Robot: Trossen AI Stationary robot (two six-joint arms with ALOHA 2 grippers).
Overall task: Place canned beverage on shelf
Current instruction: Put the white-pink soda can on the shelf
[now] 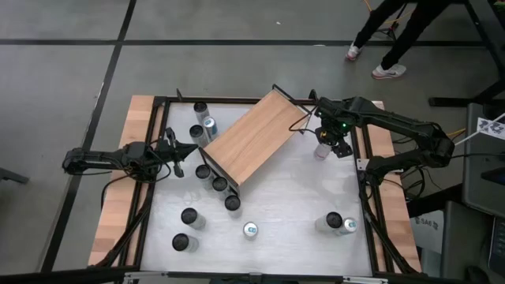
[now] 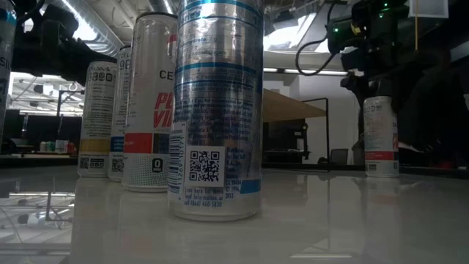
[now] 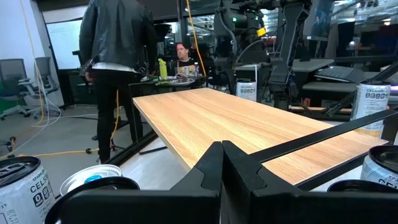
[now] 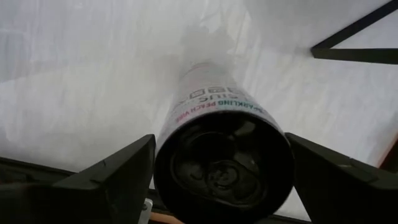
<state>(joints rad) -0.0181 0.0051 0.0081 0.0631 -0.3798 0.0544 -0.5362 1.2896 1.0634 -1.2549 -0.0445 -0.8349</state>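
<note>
The can stands upright on the white bench just off the shelf's right-hand end, directly under the right pincer, whose fingers are apart, one on each side and not yet touching. Its label reads "SPARKLING PEACH"; neighbouring cans say "CELSIUS". The left pincer, fingers together, waits across the shelf.

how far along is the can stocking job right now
Nothing is done: the shelf carries no can. In hand: the right gripper, jaws open, straddles a can off the shelf's far-right end without gripping it. The left gripper waits shut. Left: grip, lift, place that can; others stand on the table.
</note>
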